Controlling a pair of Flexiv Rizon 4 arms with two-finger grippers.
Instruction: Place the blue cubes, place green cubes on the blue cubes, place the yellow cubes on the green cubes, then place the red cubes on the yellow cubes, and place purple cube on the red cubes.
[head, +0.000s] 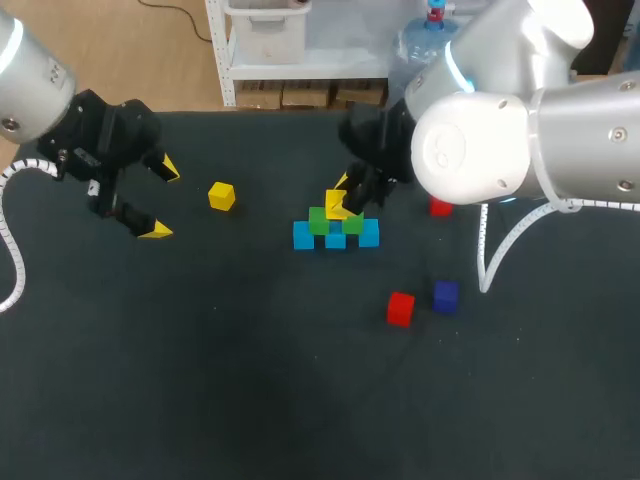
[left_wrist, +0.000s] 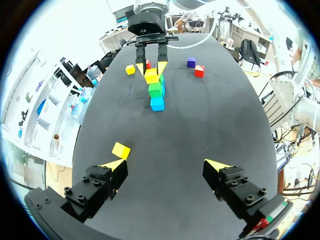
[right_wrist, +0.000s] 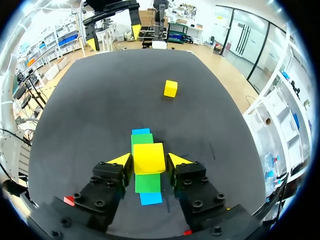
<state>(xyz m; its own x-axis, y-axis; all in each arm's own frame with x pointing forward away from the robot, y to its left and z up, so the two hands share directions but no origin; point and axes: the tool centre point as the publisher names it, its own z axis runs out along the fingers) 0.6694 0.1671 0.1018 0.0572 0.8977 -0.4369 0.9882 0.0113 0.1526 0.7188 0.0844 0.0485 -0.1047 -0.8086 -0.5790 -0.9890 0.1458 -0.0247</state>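
Observation:
Three blue cubes (head: 335, 237) lie in a row at mid-table, with two green cubes (head: 320, 220) on them. A yellow cube (head: 337, 205) (right_wrist: 148, 157) rests on the greens. My right gripper (head: 345, 198) (right_wrist: 149, 161) flanks that cube, fingers closed on both sides, gripping it. A second yellow cube (head: 221, 195) (left_wrist: 120, 149) lies loose to the left, just ahead of my left gripper (head: 163, 200) (left_wrist: 166, 163), which hangs wide open and empty. Two red cubes (head: 400, 308) (head: 440, 207) and a purple cube (head: 446, 296) lie to the right.
The dark table (head: 200, 380) has free room in front and at the left. My right arm's large white body (head: 470, 150) hangs over the table's right back part.

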